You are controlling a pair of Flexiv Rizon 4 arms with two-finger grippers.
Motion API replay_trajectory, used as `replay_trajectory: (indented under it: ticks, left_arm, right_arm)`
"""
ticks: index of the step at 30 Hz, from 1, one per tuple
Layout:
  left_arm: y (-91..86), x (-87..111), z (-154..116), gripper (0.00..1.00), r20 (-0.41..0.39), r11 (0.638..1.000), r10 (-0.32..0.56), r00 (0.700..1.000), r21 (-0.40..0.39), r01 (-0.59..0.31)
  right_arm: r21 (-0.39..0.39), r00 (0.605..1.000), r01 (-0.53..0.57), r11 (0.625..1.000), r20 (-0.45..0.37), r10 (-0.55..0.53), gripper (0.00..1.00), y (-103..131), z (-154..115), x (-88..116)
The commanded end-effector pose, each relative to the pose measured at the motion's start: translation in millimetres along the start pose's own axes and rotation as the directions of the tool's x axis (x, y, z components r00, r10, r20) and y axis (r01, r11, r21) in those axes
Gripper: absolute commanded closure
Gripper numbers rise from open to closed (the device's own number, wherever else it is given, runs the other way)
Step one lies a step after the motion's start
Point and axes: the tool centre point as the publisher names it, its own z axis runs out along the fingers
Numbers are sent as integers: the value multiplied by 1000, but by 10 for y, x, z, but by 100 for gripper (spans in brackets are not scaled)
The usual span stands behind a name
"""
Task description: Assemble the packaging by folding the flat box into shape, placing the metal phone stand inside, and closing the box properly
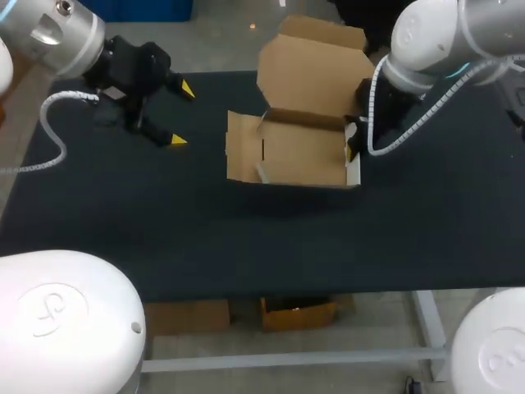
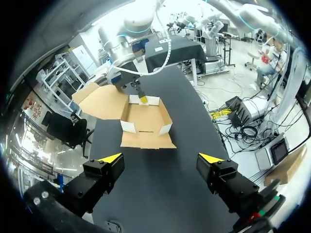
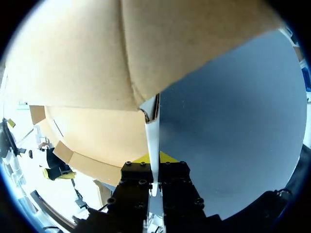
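Note:
A brown cardboard box (image 1: 299,156) stands half-folded at the middle of the black table, its walls up and its big lid (image 1: 312,61) tilted back behind it. A side flap (image 1: 243,148) sticks out on its left. My right gripper (image 1: 353,146) is shut on the box's right wall; in the right wrist view the white-edged wall (image 3: 153,126) is pinched between the fingers of my right gripper (image 3: 154,158). My left gripper (image 1: 182,115) hangs open to the left of the box, holding nothing; from the left wrist my left gripper (image 2: 160,158) points at the box (image 2: 146,124). Part of a dark metal thing, likely the phone stand, shows on the table at the bottom edge of the left wrist view.
The black table top (image 1: 246,246) stretches bare-looking in front of the box down to its front edge (image 1: 328,294). My right arm's white elbow (image 1: 426,37) hangs over the table's back right, close to the lid.

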Motion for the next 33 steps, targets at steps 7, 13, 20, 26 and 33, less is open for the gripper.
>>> replay_trajectory:
  ticks: [7, 13, 20, 26, 33]
  left_arm:
    - [-40, 53, -25, 0, 4, 1000, 0, 1000, -13, 0]
    - [-40, 53, -25, 0, 4, 1000, 0, 1000, -13, 0]
    - [22, 118, 65, 0, -10, 999, -25, 1000, -42, 24]
    - [126, 177, 111, 0, -4, 996, -67, 998, -56, 67]
    - [211, 182, 168, 0, -10, 994, -87, 996, -59, 87]
  right_arm:
    - [133, 1000, -2, 991, 25, -1, 100, 52, -23, 60]
    - [133, 1000, -2, 991, 25, -1, 100, 52, -23, 60]
    - [126, 999, -12, 992, 54, 5, 100, 48, -22, 117]
    - [126, 987, -112, 986, 126, 96, 100, -77, -32, 129]
    - [130, 983, -141, 981, 138, 123, 100, -246, 3, 159]
